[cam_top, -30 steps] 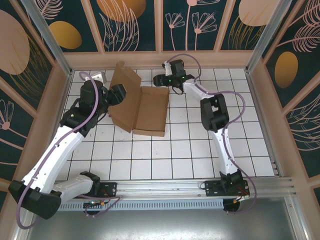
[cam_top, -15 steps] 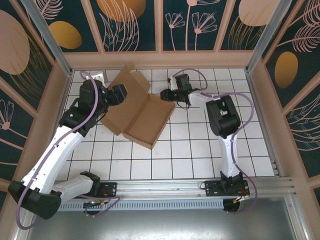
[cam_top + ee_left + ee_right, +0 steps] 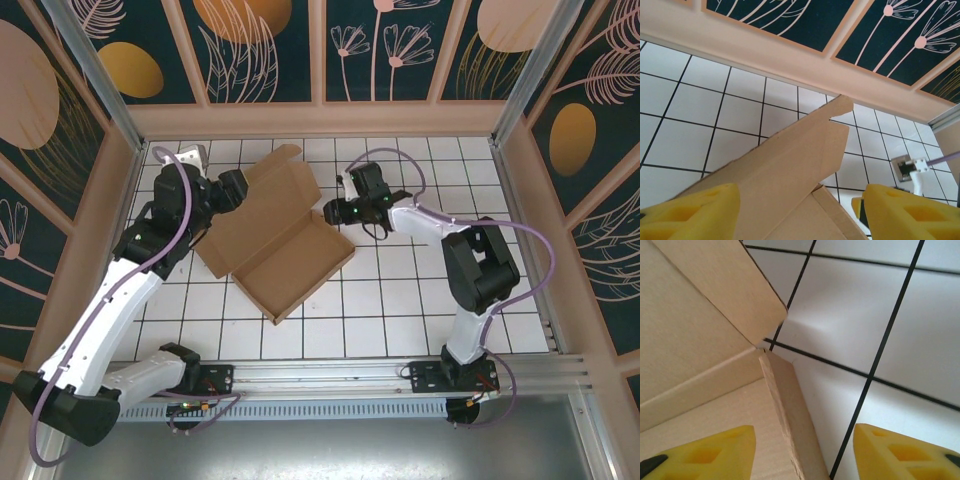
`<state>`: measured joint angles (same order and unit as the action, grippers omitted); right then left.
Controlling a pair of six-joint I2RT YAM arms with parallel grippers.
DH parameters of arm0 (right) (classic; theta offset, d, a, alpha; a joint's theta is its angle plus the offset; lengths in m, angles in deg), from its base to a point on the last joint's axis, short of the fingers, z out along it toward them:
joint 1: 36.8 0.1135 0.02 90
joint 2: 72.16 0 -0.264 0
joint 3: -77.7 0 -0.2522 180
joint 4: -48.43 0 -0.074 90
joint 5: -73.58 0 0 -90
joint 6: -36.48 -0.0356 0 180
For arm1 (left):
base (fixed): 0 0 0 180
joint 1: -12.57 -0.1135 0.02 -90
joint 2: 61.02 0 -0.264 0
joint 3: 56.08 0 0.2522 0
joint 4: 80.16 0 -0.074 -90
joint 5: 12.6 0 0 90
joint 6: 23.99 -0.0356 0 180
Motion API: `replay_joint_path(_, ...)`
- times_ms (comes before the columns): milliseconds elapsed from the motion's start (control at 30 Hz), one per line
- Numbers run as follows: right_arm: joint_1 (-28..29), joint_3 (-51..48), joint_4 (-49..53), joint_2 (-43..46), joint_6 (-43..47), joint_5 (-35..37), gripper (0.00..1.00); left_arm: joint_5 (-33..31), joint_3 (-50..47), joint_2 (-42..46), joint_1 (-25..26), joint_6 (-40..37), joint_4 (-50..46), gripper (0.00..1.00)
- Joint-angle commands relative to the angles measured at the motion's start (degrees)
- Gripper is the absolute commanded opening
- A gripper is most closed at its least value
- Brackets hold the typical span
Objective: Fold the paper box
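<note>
Hovering well above the paper box (image 3: 280, 240) lid with my left gripper (image 3: 800, 200) empty, fingers apart; my right gripper (image 3: 805, 440), likewise apart, brackets its corner.

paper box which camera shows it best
Top external: the whole paper box is visible there, lying open on the tiles, lid panel spread toward the back left. Left wrist gives a close look at a raised flap; right wrist, one corner with a side wall and a rounded flap.
</note>
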<state>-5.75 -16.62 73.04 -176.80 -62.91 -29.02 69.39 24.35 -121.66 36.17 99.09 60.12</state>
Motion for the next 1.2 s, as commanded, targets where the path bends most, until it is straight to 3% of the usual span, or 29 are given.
replay_joint_path(0, 2.53, 5.37, 11.90, -2.82, 4.91, 3.46, 0.55, -0.86, -1.11, 1.44, 0.22, -0.76, -0.90, 0.65)
replay_joint_path(333, 5.79, 13.83, 19.20, -13.14, 13.22, 8.99, 0.49, 0.01, -2.51, 3.94, 0.22, -2.62, -3.89, 0.65)
replay_joint_path(600, 7.65, 15.00, 18.41, -15.93, 14.29, 14.07, 0.24, 0.09, -2.24, 4.96, 0.23, -3.64, -4.93, 0.64)
replay_joint_path(833, 9.71, 13.04, 18.63, -15.44, 12.41, 25.01, 0.02, -0.21, -2.34, 5.88, 0.21, -3.64, -5.27, 0.63)
replay_joint_path(1033, 10.88, 9.38, 21.39, -13.70, 8.48, 34.98, 0.00, -0.25, -3.27, 6.16, 0.27, -2.86, -4.57, 0.63)
replay_joint_path(1167, 11.18, 6.07, 22.10, -11.70, 4.87, 37.20, 0.03, -0.03, -4.04, 6.15, 0.22, -1.87, -3.57, 0.63)
